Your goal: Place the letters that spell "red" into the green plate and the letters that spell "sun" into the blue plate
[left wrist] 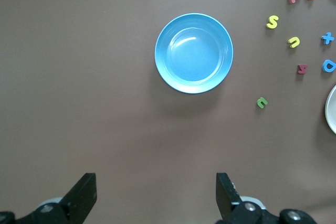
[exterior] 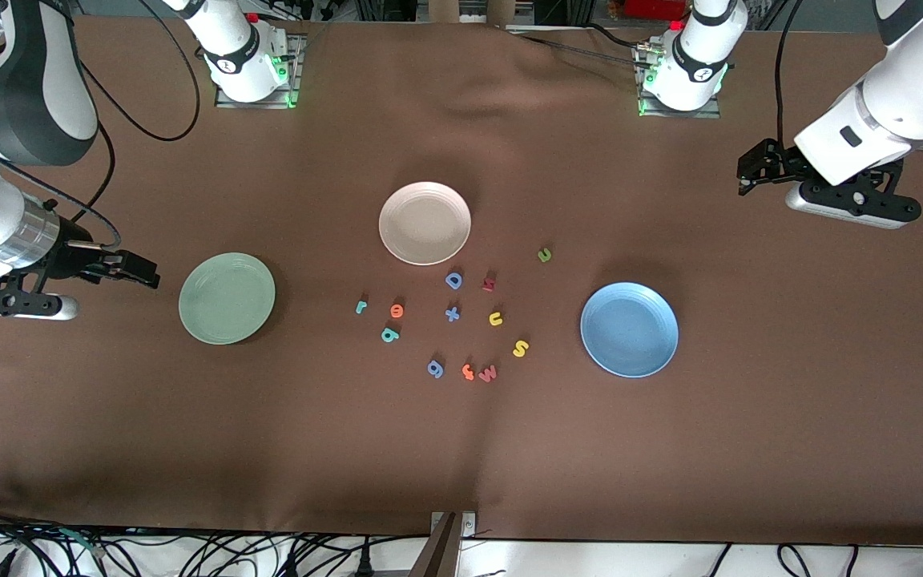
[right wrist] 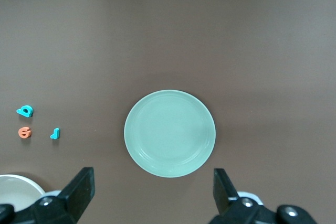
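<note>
The green plate [exterior: 227,298] [right wrist: 169,132] lies toward the right arm's end, the blue plate [exterior: 629,328] [left wrist: 193,53] toward the left arm's end. Between them lie the teal r [exterior: 361,305] [right wrist: 55,133], orange e [exterior: 397,310] [right wrist: 24,132], teal d [exterior: 389,334] [right wrist: 24,111], yellow s [exterior: 521,349] [left wrist: 272,22], yellow u [exterior: 496,319] [left wrist: 294,42] and green n [exterior: 544,255] [left wrist: 262,102]. My right gripper [exterior: 141,271] [right wrist: 153,195] hangs open and empty beside the green plate. My left gripper [exterior: 754,172] [left wrist: 156,198] hangs open and empty over bare cloth at the left arm's end.
A cream plate [exterior: 425,223] lies farther from the camera than the letters. Other letters sit among them: a blue D [exterior: 453,280], a dark red letter [exterior: 489,282], a blue x [exterior: 452,313], a blue g [exterior: 435,368], an orange f [exterior: 468,371], a pinkish w [exterior: 488,373].
</note>
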### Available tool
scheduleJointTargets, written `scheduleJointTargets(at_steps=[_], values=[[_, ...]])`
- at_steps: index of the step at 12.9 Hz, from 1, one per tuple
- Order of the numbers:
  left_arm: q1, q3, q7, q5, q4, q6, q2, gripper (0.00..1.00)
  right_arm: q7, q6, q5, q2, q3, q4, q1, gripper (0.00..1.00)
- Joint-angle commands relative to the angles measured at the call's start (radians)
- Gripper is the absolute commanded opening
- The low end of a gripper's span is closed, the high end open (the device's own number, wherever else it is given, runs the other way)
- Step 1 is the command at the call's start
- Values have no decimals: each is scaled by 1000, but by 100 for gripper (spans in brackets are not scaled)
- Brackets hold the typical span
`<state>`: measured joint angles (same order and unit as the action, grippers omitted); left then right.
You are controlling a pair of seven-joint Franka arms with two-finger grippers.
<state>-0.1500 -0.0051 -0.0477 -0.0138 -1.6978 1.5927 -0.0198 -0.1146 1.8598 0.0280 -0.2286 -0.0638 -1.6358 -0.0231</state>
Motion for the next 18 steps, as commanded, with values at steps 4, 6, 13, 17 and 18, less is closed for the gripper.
scheduleJointTargets(at_steps=[4,6,13,17,18], values=[[0,1,0,-15,3,-8,-5,100,7,7,-16,3,-13,-9,-11,100],[-5,1,0,-15,3,-8,-5,100,7,7,-14,3,-13,-9,-12,100],[-19,-10,-3,-49,3,60,105,100,9,9,-16,3,-13,-13,-12,100],[-120,-38,5,-71,3,301,275,100,3,9,-14,3,-13,-18,-12,100],[-158,-38,6,-71,3,381,326,100,-6,9,-11,3,-14,-18,-11,100]])
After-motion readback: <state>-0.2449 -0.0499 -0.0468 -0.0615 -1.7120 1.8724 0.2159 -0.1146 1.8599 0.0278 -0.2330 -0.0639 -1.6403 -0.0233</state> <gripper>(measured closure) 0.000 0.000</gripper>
